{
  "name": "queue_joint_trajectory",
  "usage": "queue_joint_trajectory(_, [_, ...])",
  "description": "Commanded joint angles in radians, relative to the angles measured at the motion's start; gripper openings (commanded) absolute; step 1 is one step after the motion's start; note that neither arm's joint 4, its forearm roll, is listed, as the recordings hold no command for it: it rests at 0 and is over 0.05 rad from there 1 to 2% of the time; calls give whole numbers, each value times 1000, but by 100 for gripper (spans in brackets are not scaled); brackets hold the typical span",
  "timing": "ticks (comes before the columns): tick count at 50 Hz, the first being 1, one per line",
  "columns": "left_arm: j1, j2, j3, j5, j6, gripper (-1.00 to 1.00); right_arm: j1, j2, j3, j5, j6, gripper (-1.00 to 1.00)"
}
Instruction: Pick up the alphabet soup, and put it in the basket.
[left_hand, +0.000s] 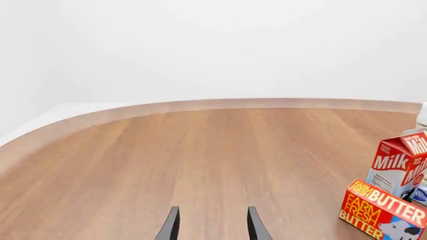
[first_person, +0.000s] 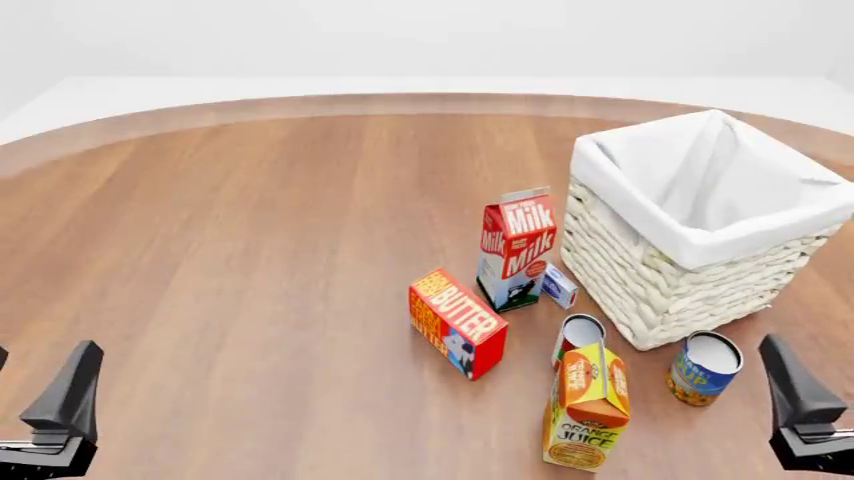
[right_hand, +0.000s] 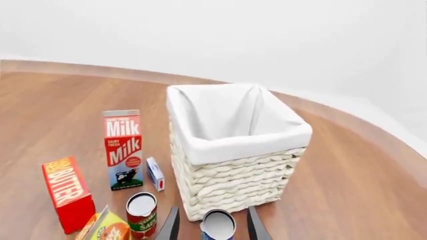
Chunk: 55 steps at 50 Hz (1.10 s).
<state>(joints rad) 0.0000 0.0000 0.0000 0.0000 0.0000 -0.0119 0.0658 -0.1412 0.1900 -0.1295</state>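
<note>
Blue-labelled alphabet soup (right_hand: 218, 226) upright ahead of right gripper (right_hand: 213, 227) — fingers apart; touching nothing

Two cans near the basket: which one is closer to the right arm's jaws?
The blue and yellow soup can, standing right of the red-labelled can. In the right wrist view it sits between the open jaws of the right gripper.

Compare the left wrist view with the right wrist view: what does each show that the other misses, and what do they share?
Only the left wrist view: the left gripper, open. Only the right wrist view: the right gripper, open, the basket, the soup can, a red-labelled can and the juice carton. Both: the milk carton, the butter box and the table.
</note>
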Motion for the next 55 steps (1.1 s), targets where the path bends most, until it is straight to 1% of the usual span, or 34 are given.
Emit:
queue_joint_trajectory(1, [0, 0, 0, 0, 0, 100, -29, 31, 21, -11, -10, 100])
queue_joint_trajectory(10, [0, 0, 0, 0, 0, 100, -48, 55, 44, -28, -9, 100])
queue_joint_trajectory(14, [0, 0, 0, 0, 0, 100, -57, 91, 62, -62, -8, 100])
queue_joint_trajectory(28, [0, 0, 0, 0, 0, 100, -76, 159, 92, -127, -6, 100])
queue_joint_trajectory(34, [0, 0, 0, 0, 0, 100, -83, 207, 107, -178, -3, 100])
queue_joint_trajectory(41, [0, 0, 0, 0, 0, 100, -80, 303, 133, -277, 6, 100])
queue_joint_trajectory(51, [0, 0, 0, 0, 0, 100, -69, 396, 141, -360, 33, 100])
queue_joint_trajectory(55, [0, 0, 0, 0, 0, 100, -64, 428, 140, -383, 34, 100])
